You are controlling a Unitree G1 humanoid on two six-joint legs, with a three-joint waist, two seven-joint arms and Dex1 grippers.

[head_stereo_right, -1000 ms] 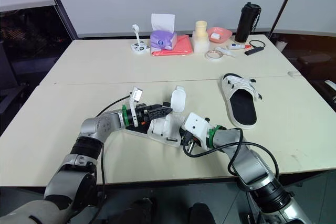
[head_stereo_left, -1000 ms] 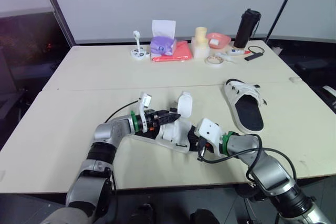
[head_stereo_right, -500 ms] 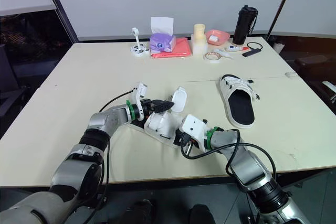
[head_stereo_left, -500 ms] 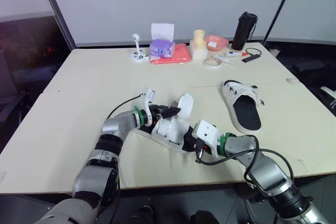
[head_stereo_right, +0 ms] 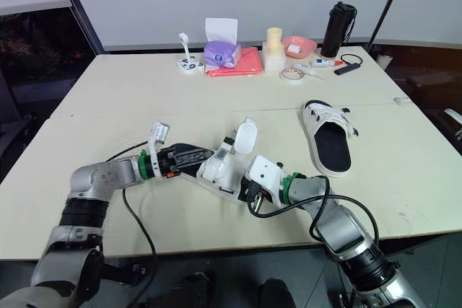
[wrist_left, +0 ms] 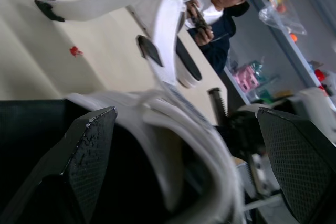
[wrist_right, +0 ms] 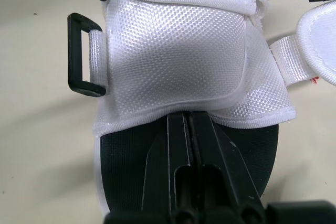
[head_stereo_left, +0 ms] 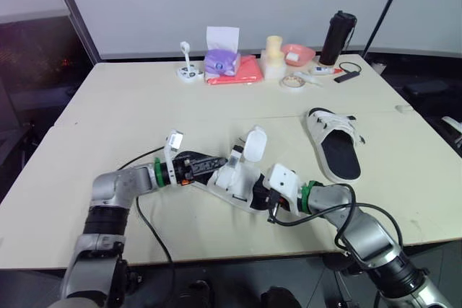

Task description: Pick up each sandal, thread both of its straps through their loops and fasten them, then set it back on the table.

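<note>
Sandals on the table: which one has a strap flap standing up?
The near sandal, front centre; the far sandal on the right has none raised.

1. Sandals: 2. Near sandal (head_stereo_left: 232,178), lower centre; far sandal (head_stereo_left: 339,153), right of centre.
2. Grippers: 2. Left gripper (wrist_left: 184,116); right gripper (wrist_right: 189,119).
3. Black bottle (head_stereo_left: 338,28): 1, upper right.
4. Purple tissue box (head_stereo_left: 222,61): 1, upper centre.
5. Pink bowl (head_stereo_left: 298,54): 1.
6. Tape roll (head_stereo_left: 291,82): 1.
7. Person (wrist_left: 220,3): 1, left wrist view.
</note>
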